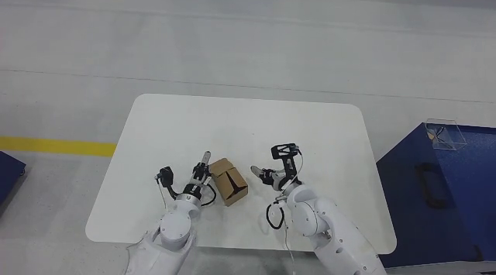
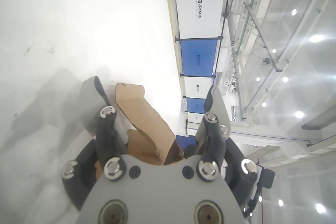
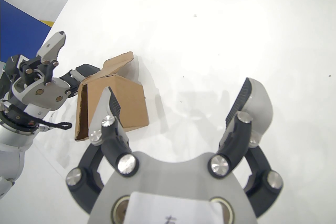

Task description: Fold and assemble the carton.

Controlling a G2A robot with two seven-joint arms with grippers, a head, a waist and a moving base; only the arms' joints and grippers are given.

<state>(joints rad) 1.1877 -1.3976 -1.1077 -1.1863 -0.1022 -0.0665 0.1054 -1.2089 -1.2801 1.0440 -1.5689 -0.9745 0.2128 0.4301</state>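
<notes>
The top camera looks down from high above the box [image 1: 229, 180]. The left wrist camera sits right against it and the right wrist camera nearby, all three sharing it.

Carton [image 1: 229, 181]: on the worktop [image 1: 310, 135], near its front edge, between the two grippers. Left gripper [image 1: 204, 165] at its left, carton edge between the fingers. Right gripper [image 1: 264, 173] just beside its right, apart.

You have a white table [image 1: 310, 132] with rounded corners. One brown carton [image 1: 229, 182] lies on it, near the robot's edge.
</notes>
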